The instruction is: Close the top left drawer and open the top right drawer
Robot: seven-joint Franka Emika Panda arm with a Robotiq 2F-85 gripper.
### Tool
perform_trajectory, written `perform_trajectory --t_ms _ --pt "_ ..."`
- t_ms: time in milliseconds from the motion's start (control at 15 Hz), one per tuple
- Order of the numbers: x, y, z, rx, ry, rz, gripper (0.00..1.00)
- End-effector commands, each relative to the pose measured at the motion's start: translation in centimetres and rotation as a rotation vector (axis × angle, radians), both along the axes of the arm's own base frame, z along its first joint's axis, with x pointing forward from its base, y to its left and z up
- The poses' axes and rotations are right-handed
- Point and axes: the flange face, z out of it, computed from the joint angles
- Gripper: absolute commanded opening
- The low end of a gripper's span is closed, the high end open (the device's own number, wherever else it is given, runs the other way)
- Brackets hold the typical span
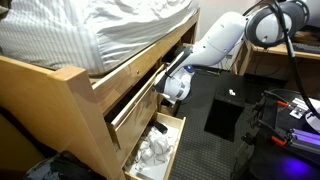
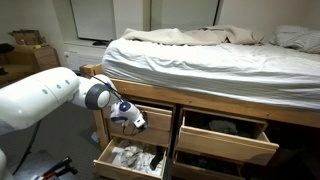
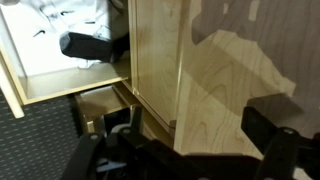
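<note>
The top left drawer [image 2: 157, 117] is a light wood drawer under the bed, pulled out a little; it also shows in an exterior view [image 1: 135, 108]. Its wooden front [image 3: 200, 70] fills the right part of the wrist view. My gripper [image 2: 131, 116] is at that front, right of its middle, seen too in an exterior view [image 1: 174, 88]. In the wrist view the gripper [image 3: 190, 150] is open, fingers wide apart, nothing between them but the wood panel. The top right drawer [image 2: 226, 139] stands pulled out, with dark items inside.
The bottom left drawer [image 2: 128, 160] is open below my gripper and holds white clothes [image 1: 153, 150]. The bed with rumpled sheets [image 2: 210, 55] overhangs the drawers. A dark mat [image 1: 224, 115] and cables lie on the floor beside the bed.
</note>
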Motion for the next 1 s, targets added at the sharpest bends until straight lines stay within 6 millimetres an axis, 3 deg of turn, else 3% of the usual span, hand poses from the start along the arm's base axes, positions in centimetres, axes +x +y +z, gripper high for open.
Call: perform_trajectory --t_ms 0,267,400,467,600,733,933 --pt "3.5 1.4 1.9 -0.016 -0.156 -0.035 1.00" --pt "6.8 2.0 6.0 0.150 -0.238 -0.102 1.00" --pt "7.7 2.1 6.9 0.201 -0.254 -0.102 1.00" --pt "4.6 2.3 3.3 0.138 -0.170 -0.104 1.00" --pt "4.6 2.2 3.2 0.161 -0.169 -0.113 1.00" --pt "2.5 -1.0 4.6 0.077 -0.064 -0.165 1.00" --pt "1.4 -3.0 5.9 0.066 0.050 -0.163 1.00"
